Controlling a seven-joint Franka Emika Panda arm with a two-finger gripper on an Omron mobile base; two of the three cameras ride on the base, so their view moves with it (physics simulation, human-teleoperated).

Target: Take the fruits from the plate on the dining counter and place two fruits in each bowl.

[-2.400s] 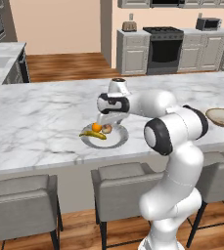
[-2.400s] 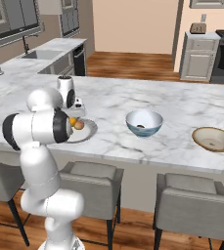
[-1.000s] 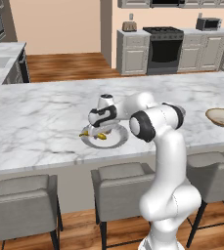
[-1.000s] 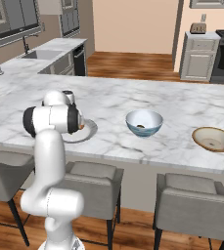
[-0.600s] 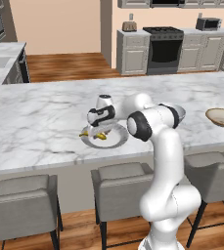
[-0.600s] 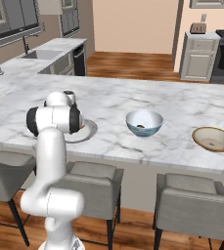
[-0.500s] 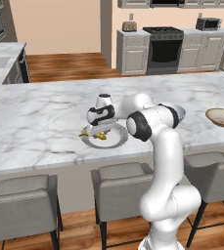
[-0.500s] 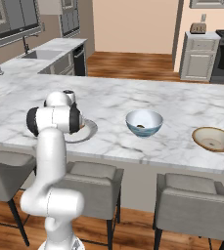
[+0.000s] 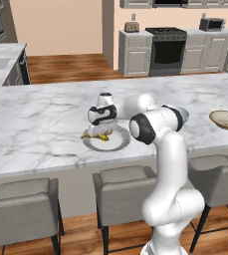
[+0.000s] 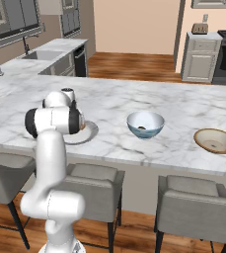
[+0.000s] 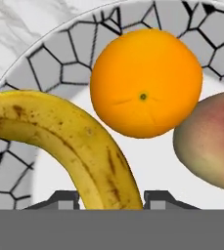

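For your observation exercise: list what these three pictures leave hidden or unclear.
- Pincer grip on the banana: hand view, fingertips cut off at the bottom.
- Mango: hand view, cut by the right edge.
- Plate contents: right base view, arm in front.
- Blue bowl's dark content: too small.

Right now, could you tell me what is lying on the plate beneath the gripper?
On the plate lie a banana, an orange and a reddish fruit, partly cut off at the hand view's edge. The banana runs between the gripper's fingertips.

Banana [image 11: 69, 141]: yellow, brown-speckled. Orange [image 11: 145, 83]: plain orange. Mango [image 11: 209, 141]: red-green. Plate [image 11: 59, 63]: grey, black crackle rim. Counter [image 9: 41, 119]: white, grey-veined.
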